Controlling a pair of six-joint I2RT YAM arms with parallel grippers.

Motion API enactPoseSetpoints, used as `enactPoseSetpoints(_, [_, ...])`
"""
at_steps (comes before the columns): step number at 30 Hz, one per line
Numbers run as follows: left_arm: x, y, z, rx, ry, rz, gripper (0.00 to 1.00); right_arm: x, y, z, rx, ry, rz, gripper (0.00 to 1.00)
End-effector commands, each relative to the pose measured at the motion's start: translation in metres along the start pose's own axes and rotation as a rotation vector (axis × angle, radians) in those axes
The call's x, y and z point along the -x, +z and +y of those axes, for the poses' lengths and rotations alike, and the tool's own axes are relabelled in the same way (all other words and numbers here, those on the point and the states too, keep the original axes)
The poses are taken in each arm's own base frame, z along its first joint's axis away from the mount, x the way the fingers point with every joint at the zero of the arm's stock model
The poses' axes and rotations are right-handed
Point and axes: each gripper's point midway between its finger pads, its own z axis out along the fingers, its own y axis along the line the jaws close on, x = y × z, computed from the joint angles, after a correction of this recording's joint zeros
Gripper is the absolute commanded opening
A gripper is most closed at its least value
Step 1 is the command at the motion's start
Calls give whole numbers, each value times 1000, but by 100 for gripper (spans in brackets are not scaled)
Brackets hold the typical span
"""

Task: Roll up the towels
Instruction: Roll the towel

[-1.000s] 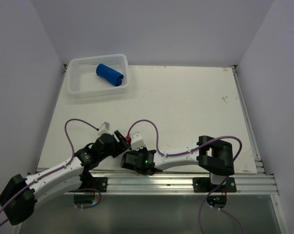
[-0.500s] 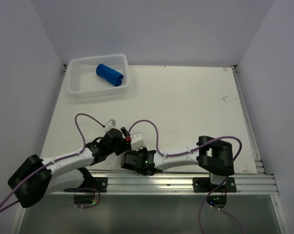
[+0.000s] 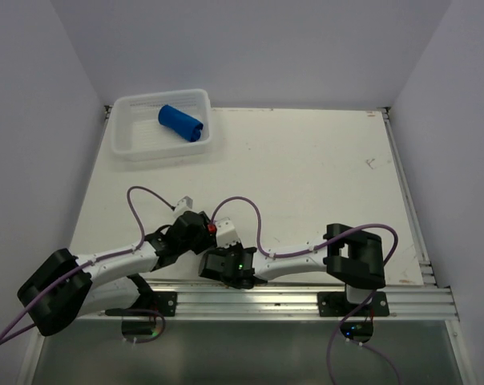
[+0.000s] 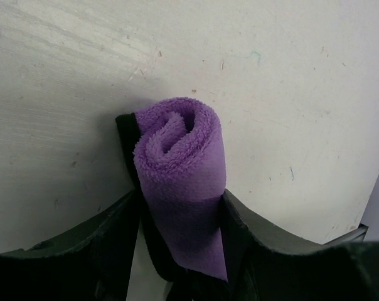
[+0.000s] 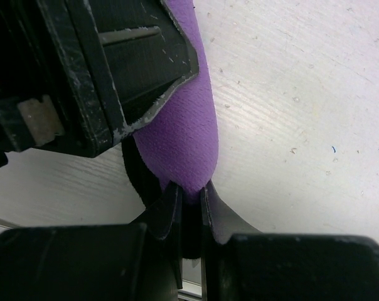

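Note:
The light purple towel (image 4: 180, 160) is rolled into a tight cylinder with a dark edge along its left side. It lies on the white table (image 4: 290, 94). My left gripper (image 4: 180, 216) is shut on the roll, one finger pressing each side. My right gripper (image 5: 189, 194) is shut on one end of the same roll (image 5: 180, 135), pinching the cloth between nearly closed fingers. In the top view both grippers meet near the table's front edge, the left gripper (image 3: 195, 233) next to the right gripper (image 3: 219, 247), and they hide the purple towel. The royal blue towel (image 3: 180, 123) lies rolled in the basket.
The white mesh basket (image 3: 130, 132) stands at the far left corner of the table. The left gripper's body (image 5: 108, 69) fills the upper left of the right wrist view. Purple cables loop above both wrists. The aluminium rail (image 3: 306, 301) runs along the near edge.
My left arm has folded lower and its gripper has shifted slightly right, closer to the right gripper. The right arm and the blue towel have not moved.

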Motion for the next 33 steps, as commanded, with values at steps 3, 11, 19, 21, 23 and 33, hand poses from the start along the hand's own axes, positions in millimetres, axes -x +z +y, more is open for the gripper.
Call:
enactPoseSetpoints(3, [12,1,-12,-27,9,-44,53,-8,-3,-7,-29,-36,22,3])
enactPoseSetpoints(11, [8,2,-4,-48,4,-53,41,4,-28,-7,91,9,13,38])
enactPoseSetpoints(19, [0,6,9,-38,16,-33,25,28,-73,17,398,86,-23,60])
enactPoseSetpoints(21, [-1,7,10,-41,15,-30,25,30,-72,17,439,107,-26,63])
enactPoseSetpoints(23, [-3,6,13,-43,13,-26,25,29,-67,11,472,171,2,63])
enactPoseSetpoints(33, [-4,-1,14,-114,10,-49,26,42,-29,-1,503,358,23,63])
